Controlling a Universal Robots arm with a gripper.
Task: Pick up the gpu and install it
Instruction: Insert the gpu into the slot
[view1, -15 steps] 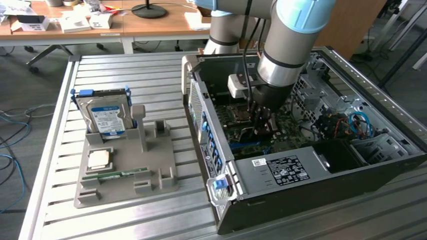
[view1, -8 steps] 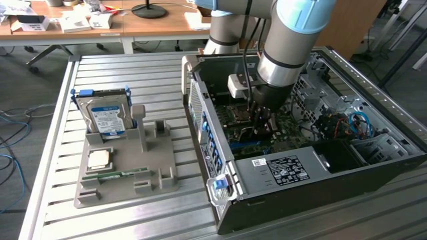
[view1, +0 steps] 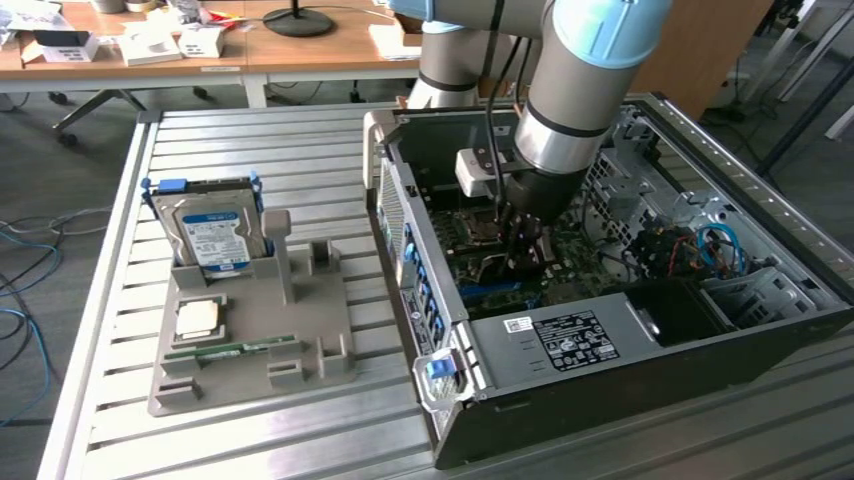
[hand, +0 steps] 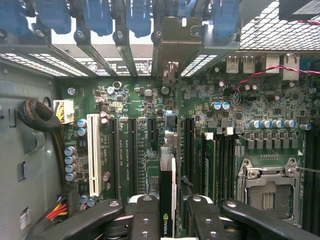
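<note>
The gpu (hand: 167, 170) is a thin dark card seen edge-on, standing upright over the green motherboard (hand: 135, 115) between two black slots. Its silver bracket (hand: 175, 42) reaches the case's rear slot openings. My gripper (hand: 169, 220) is shut on the card's near end, with a black finger (hand: 145, 215) pressed against each side. In the exterior view the gripper (view1: 523, 250) reaches down inside the open computer case (view1: 561, 340), low over the motherboard.
A white slot (hand: 93, 152), an empty processor socket (hand: 267, 185) and cable bundles (hand: 42, 117) surround the card. On the table at the exterior view's left, a grey holder (view1: 254, 350) carries a hard drive (view1: 214, 230), a processor chip (view1: 198, 318) and a green memory stick (view1: 247, 349).
</note>
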